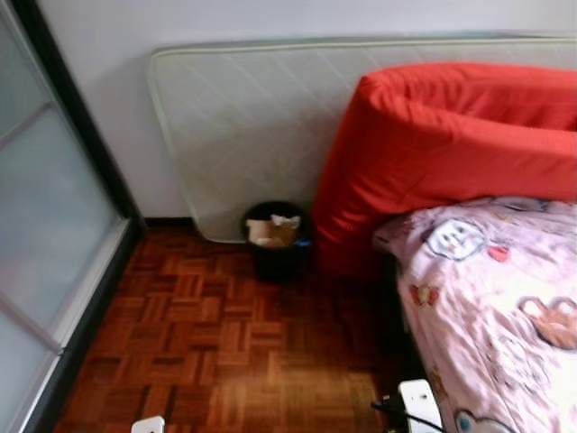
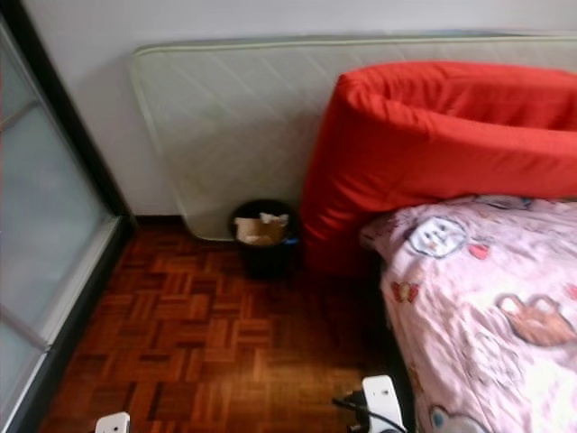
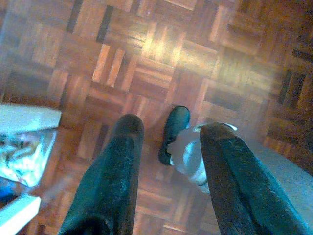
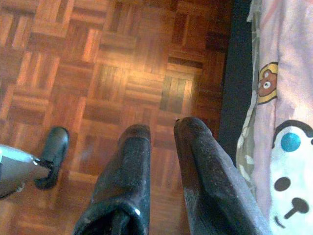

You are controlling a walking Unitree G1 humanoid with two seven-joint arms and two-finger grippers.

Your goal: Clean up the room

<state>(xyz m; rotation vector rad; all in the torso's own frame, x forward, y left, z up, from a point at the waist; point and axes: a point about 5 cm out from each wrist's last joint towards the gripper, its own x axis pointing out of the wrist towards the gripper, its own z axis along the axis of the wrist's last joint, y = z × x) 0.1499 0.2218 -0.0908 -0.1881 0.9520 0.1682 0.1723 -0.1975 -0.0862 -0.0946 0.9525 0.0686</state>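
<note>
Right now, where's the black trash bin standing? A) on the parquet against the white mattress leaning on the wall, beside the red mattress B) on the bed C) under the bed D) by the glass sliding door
A: the black trash bin, with paper scraps in it, stands on the parquet floor at the foot of the white mattress, next to the red mattress.

the bin's (image 1: 277, 240) paper contents are too small and blurred to identify.
</note>
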